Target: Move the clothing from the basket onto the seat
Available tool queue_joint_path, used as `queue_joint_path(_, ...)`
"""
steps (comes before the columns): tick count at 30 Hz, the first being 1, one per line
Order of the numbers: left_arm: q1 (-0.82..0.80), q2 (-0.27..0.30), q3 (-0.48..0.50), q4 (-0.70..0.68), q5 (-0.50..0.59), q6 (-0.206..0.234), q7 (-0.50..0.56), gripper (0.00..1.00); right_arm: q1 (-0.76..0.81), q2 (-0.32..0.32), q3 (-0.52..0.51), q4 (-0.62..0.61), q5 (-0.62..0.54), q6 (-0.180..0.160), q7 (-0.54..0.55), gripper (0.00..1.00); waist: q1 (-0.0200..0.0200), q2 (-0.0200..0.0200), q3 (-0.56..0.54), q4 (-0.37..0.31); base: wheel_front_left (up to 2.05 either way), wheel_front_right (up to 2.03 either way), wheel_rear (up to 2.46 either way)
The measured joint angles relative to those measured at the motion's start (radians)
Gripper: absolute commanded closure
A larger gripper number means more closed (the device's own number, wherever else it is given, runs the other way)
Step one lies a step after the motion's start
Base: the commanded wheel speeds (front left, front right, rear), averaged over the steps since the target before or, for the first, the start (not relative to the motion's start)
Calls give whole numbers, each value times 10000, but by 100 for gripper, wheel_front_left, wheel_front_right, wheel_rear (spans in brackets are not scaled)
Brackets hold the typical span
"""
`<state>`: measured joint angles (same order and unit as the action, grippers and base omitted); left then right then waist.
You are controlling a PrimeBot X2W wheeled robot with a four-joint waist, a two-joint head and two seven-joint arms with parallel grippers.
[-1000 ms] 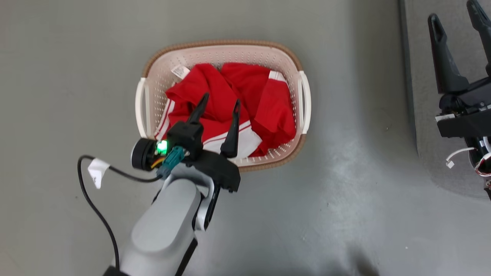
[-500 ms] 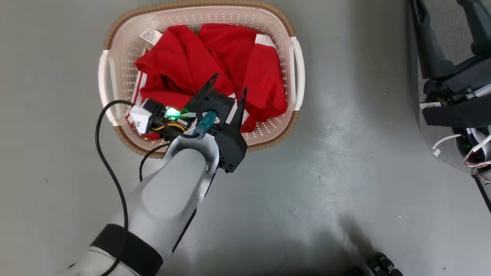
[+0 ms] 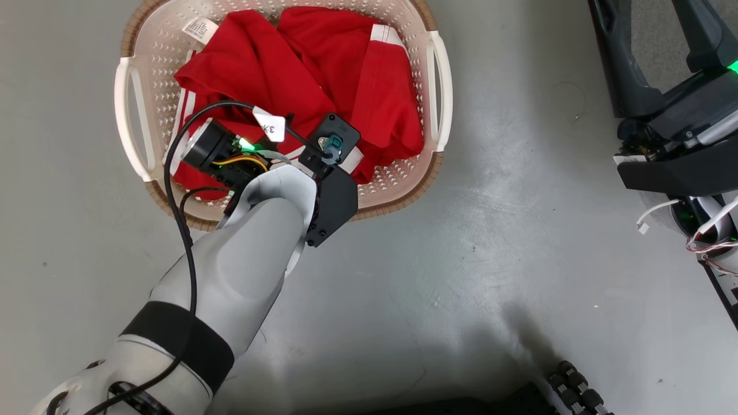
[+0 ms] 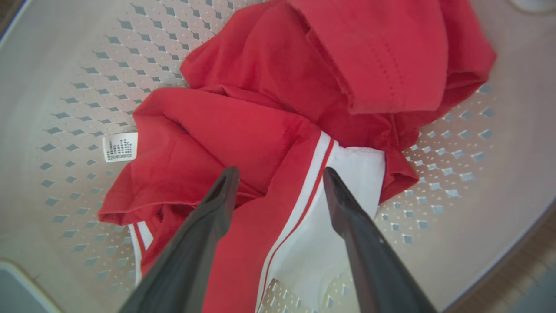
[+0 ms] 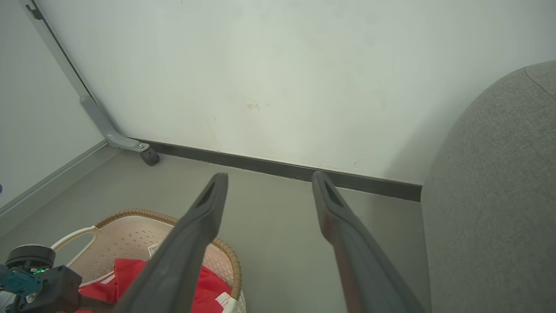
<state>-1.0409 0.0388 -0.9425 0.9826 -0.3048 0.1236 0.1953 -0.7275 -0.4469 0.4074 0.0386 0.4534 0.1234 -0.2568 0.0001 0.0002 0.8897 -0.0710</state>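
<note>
The grey floor [image 3: 490, 259] spread under everything. To my right stood the seat [image 5: 491, 195], its rounded grey fabric edge rising beside my right claw [image 5: 267, 176]. That claw's two fingers stood wide apart, gripping nothing, and pointed toward the pale wall [image 5: 260, 65].

The basket [image 3: 155, 52] sat on the floor, apart from the seat. Its long axis ran left to right across my head view, with a white handle [image 3: 119, 98] at each end. All the clothing [image 3: 323, 63] lay crumpled inside it, a red heap covering most of the bottom and pointing no clear way. One white-and-red stripe ran slantwise up between my fingers.

My left claw [image 4: 280, 174] reached down into the basket with its fingers spread and nothing pinched between them. One tip was over a red fold, the other over a white panel [image 4: 347, 204]. Whether the tips touched the cloth I could not tell. A small paper label [image 4: 119, 147] lay on the perforated bottom beside the heap.
</note>
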Motion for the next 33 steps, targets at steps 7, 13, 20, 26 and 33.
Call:
queue_joint_path(7, -32, -2, -240, 67, 0, 0, 1030, 0, -1, -69, 142, -92, 56, 2, 0, 0, -1, -1, 80, 0, 0, 0, 0)
queue_joint_path(13, -432, 2, -428, 267, 211, 0, 1574, 0, -46, -155, 151, -339, 134, 2, 2, 0, -1, -2, 214, 1, 0, 0, 0)
queue_joint_path(20, -826, 0, -550, 548, 481, 0, 1988, 0, -180, -272, 153, -516, 142, 2, 0, 0, -1, -1, 506, -8, 0, 0, 0)
queue_joint_path(26, -837, -4, -729, 761, 512, 0, 2199, 0, -202, -322, 115, -562, 230, 2, 0, 0, -1, -1, 747, 21, 0, 0, 0)
queue_joint_path(33, -1149, 0, -794, 1162, 631, 0, 2213, 0, -219, -320, 140, -686, 245, 2, 0, 0, -1, -1, 935, 12, 0, 0, 0)
